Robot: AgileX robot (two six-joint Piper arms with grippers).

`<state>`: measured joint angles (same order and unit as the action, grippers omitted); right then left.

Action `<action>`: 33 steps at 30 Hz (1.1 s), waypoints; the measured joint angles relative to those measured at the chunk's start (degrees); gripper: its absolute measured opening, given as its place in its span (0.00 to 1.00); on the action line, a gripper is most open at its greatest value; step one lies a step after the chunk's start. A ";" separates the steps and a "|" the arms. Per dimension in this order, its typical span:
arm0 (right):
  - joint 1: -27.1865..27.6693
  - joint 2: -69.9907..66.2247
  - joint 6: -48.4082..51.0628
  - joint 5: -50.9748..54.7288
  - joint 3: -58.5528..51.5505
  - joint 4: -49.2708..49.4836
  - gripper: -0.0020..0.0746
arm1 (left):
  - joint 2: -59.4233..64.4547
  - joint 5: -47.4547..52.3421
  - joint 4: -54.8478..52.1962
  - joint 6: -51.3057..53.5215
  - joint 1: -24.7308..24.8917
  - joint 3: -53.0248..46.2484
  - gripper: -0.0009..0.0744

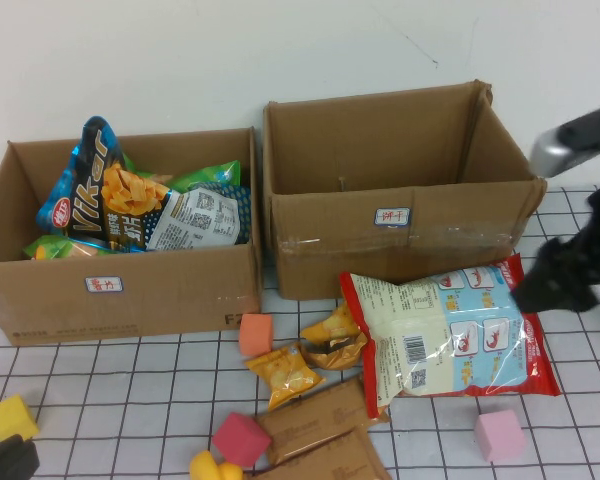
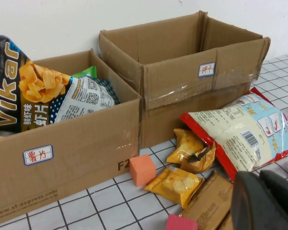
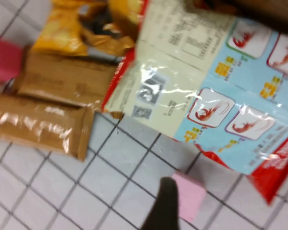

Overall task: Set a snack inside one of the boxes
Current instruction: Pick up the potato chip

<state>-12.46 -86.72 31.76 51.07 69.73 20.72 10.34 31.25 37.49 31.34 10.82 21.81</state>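
A large red and blue shrimp-chip bag [image 1: 450, 330] lies on the table in front of the empty right box [image 1: 400, 225]. It also shows in the right wrist view [image 3: 216, 91] and the left wrist view [image 2: 245, 134]. My right gripper [image 1: 565, 275] hovers over the bag's right end; one finger [image 3: 164, 206] shows, the other is out of frame, and it holds nothing. Small yellow snack packets [image 1: 285, 372] and brown bars [image 1: 315, 420] lie to the bag's left. My left gripper [image 1: 8, 460] is shut and empty at the front left corner.
The left box [image 1: 120, 290] holds a Vikar chip bag [image 1: 100, 195] and other bags. Blocks lie around: orange [image 1: 255, 333], magenta [image 1: 242, 437], pink [image 1: 500, 435] near my right finger, and yellow [image 1: 12, 417].
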 joint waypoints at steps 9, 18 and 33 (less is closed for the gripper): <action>1.81 -14.79 -6.18 -6.09 0.00 1.91 0.91 | 0.00 -0.11 2.40 0.00 -0.08 0.00 0.01; 5.76 -22.19 -2.32 -11.74 0.00 6.57 0.89 | 0.00 -0.33 2.98 0.00 -0.08 0.00 0.01; 6.94 -29.01 6.94 -14.06 0.20 17.91 0.89 | 0.00 -1.01 3.53 0.00 -0.08 0.00 0.01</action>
<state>-5.52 -115.73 38.70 37.01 69.93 38.63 10.34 30.23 41.02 31.34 10.73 21.81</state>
